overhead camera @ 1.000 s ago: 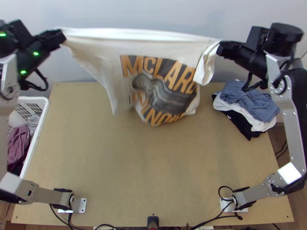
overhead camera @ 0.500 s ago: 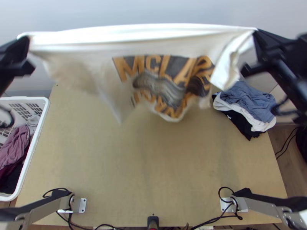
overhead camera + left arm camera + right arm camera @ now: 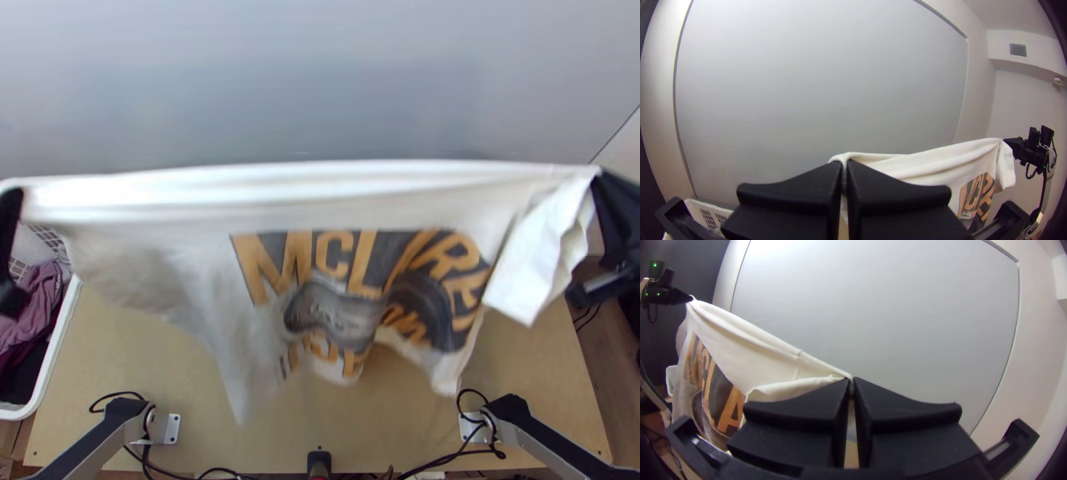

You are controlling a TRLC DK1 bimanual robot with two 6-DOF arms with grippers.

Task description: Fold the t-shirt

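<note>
- Off-white cloth t-shirt with orange-and-black print (image 3: 176, 272) is hanging stretched above the light wooden worktop (image 3: 528, 368)
- Left gripper (image 3: 11, 210): jaws pinching one upper end
- Right gripper (image 3: 606, 186): same deal, other end

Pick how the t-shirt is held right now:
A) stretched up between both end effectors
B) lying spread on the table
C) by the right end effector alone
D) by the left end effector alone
A: the t-shirt hangs with its top edge taut between the left end effector and the right end effector.
</note>
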